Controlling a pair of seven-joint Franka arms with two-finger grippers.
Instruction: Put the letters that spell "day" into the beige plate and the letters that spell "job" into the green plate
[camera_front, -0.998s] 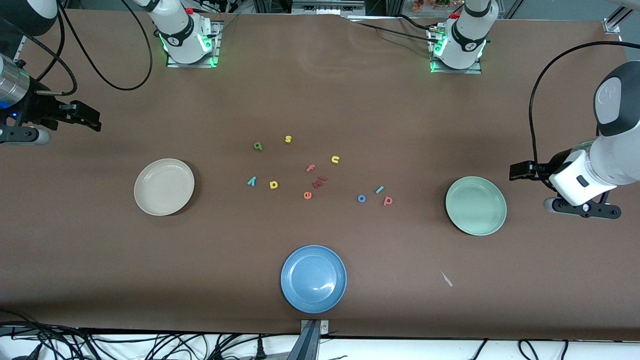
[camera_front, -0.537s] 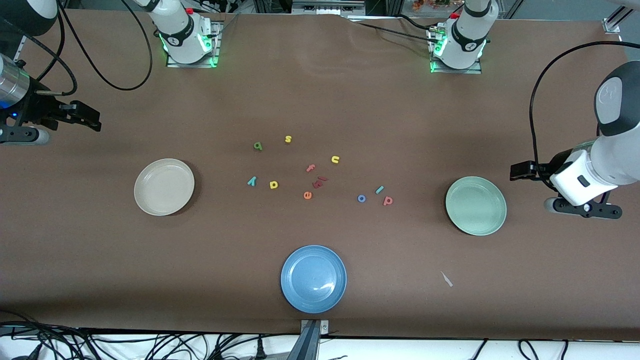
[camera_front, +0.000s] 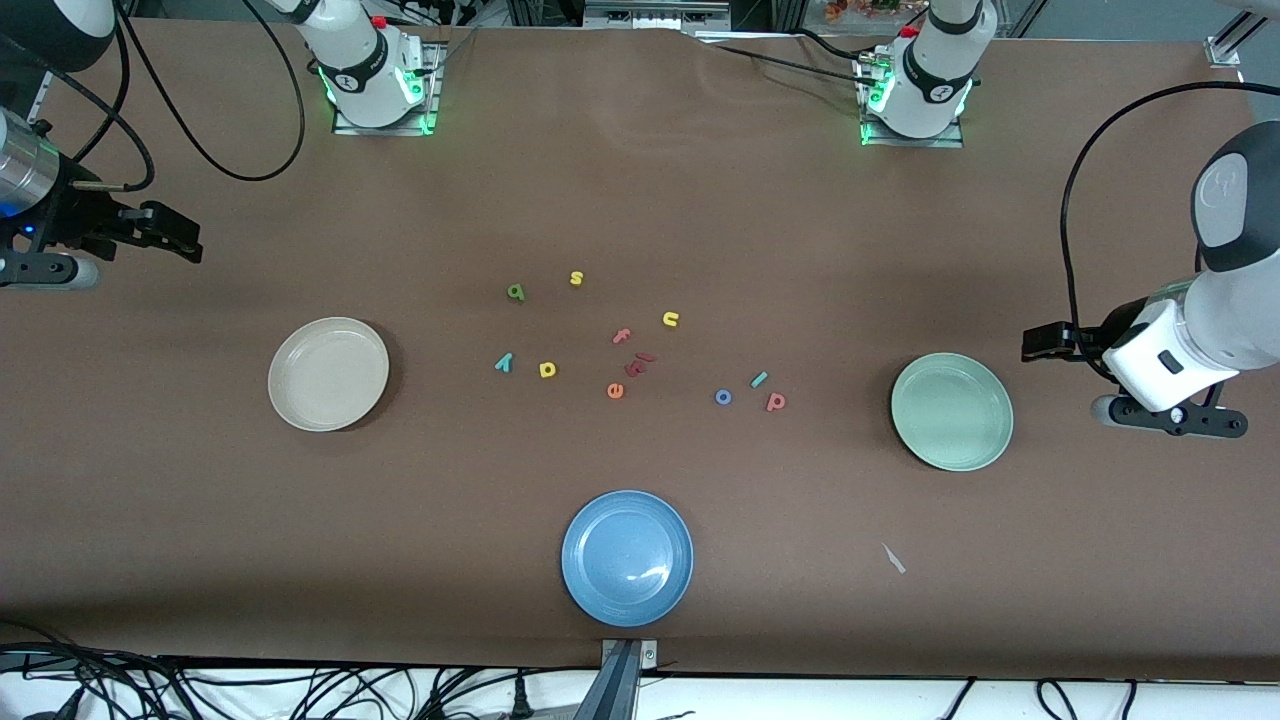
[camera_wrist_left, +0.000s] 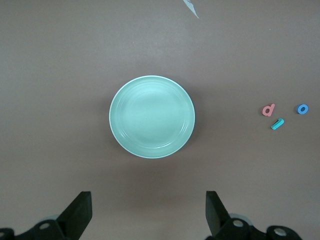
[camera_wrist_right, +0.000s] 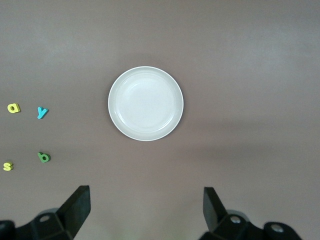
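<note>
1. We see a brown worktop (camera_front: 640, 200), both arm bases along its top edge w/ green lights; cables hang off the lower edge.
2. Beige plate (camera_front: 328, 373) sits toward the right arm's end, green plate (camera_front: 951, 411) toward the left arm's end, blue plate (camera_front: 627, 557) nearest the front camera.
3. Letters lie scattered btwn the plates: yellow a (camera_front: 547, 370), green b (camera_front: 516, 292), teal y (camera_front: 504, 362); teal l (camera_front: 759, 379), blue o (camera_front: 723, 397), pink d (camera_front: 775, 402). None in a plate.
4. Dark red pieces (camera_front: 638, 364) mid-cluster: we can't read them.
5. Right gripper (camera_wrist_right: 145, 207) over the worktop's end by the beige plate, partly cut off at the front view's edge; fingers (camera_wrist_right: 77, 202) spread wide, empty.
6. Left gripper (camera_wrist_left: 148, 212) beside the green plate, fingers (camera_wrist_left: 80, 210) spread wide, holding nothing.
</note>
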